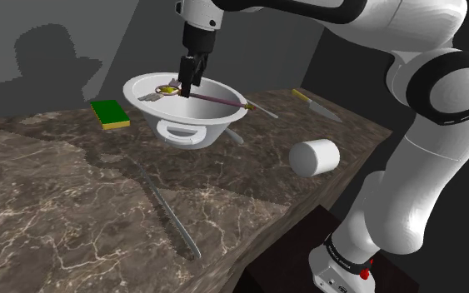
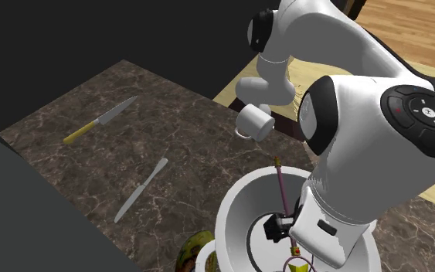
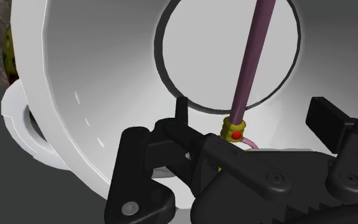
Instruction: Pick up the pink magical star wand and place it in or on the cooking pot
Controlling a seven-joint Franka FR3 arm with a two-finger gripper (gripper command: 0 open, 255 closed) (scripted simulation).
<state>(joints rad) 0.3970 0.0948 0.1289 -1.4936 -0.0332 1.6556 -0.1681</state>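
**Tool and task item.** The tool [image 1: 192, 81] hangs over the middle of the white cooking pot [image 1: 212, 125] at upper centre of the shoulder view, pointing down into it. In the wrist view its fingers [image 3: 181, 113] stand well apart. The wand's gold collar sits between them and touches neither, so nothing is gripped. The wand [image 1: 217, 100] lies across the pot, its mauve shaft slanting to the rim on the shoulder view's right.

**Edges and room.** The pot stands on a dark marbled table [image 1: 57, 191]. The table's near edge runs from lower centre to the right middle of the shoulder view.
- A white mug [image 1: 314, 156] sits just beside that edge.
- A long grey utensil [image 1: 171, 213] lies near the edge at lower centre.
- A green sponge [image 1: 109, 113] sits left of the pot, apart from it.
- A yellow-handled knife [image 1: 311, 101] lies at upper right, also apart from the pot.
- The widest stretch of bare marble is at lower left.

**Hidden or unclear.**
- The wand's head shows just left of the tool in the shoulder view, a gold ring with pale wings.
- In the second exterior view the arm covers the pot's right side, and the bottom edge cuts the pot off.
- A grey table knife [image 2: 141, 189] lies left of the pot in that view.
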